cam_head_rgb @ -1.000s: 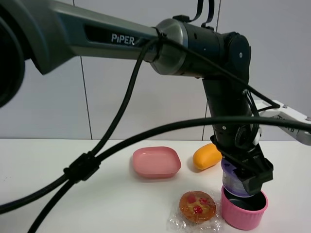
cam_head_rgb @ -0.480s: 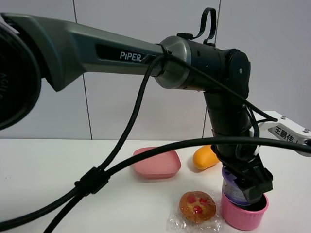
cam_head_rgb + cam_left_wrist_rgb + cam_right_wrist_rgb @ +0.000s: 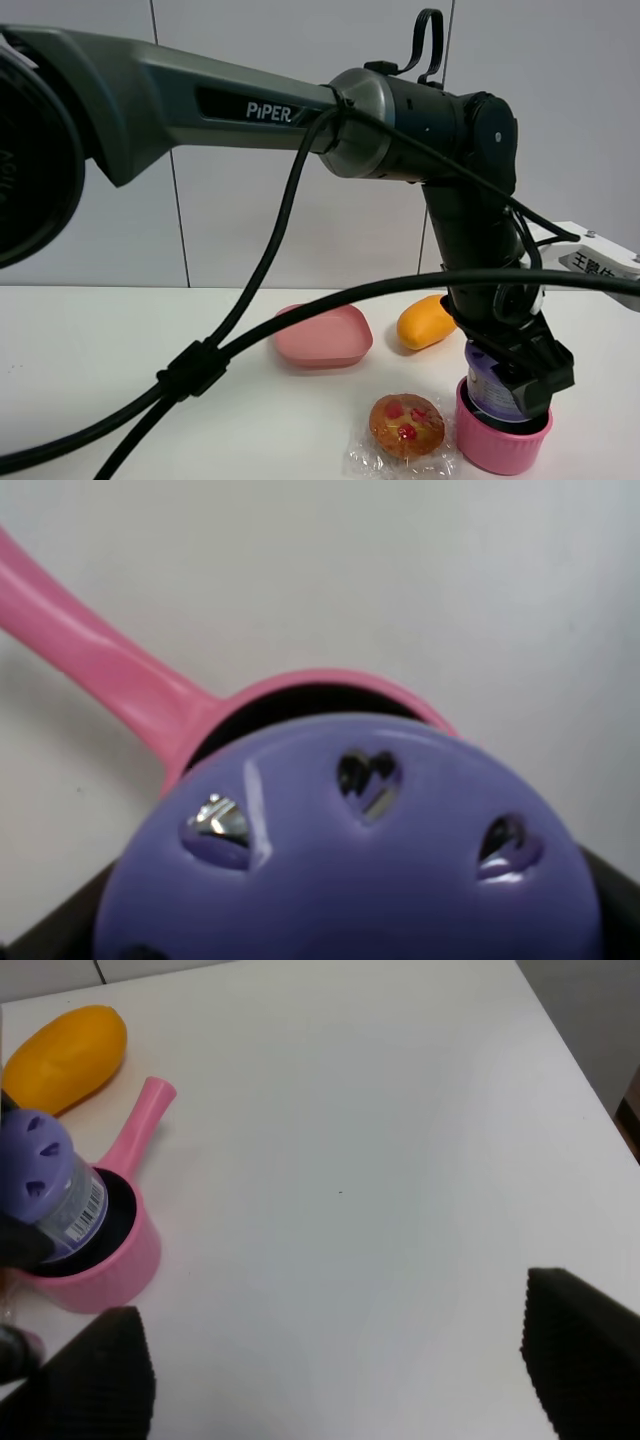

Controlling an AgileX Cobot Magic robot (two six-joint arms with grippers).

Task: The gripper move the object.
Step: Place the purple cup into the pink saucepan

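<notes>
In the exterior high view my left gripper (image 3: pixel 508 392) has reached across to the right and is shut on the purple canister (image 3: pixel 490 380). It holds the canister upright, with its base inside the pink pot (image 3: pixel 500 445). The left wrist view shows the lavender lid (image 3: pixel 360 860) with dark slots just over the pot's rim (image 3: pixel 330 685) and its handle (image 3: pixel 90 650). In the right wrist view my right gripper (image 3: pixel 330 1360) is open and empty above bare table, well to the side of the canister (image 3: pixel 55 1185) and the pot (image 3: pixel 105 1260).
An orange oval fruit (image 3: pixel 425 322) lies behind the pot and also shows in the right wrist view (image 3: pixel 65 1060). A pink shallow dish (image 3: pixel 322 335) sits at mid table. A wrapped pastry (image 3: pixel 407 425) lies beside the pot. Black cables (image 3: pixel 200 365) hang across the foreground.
My left gripper has shifted slightly right and still holds the purple canister in the pink pot.
</notes>
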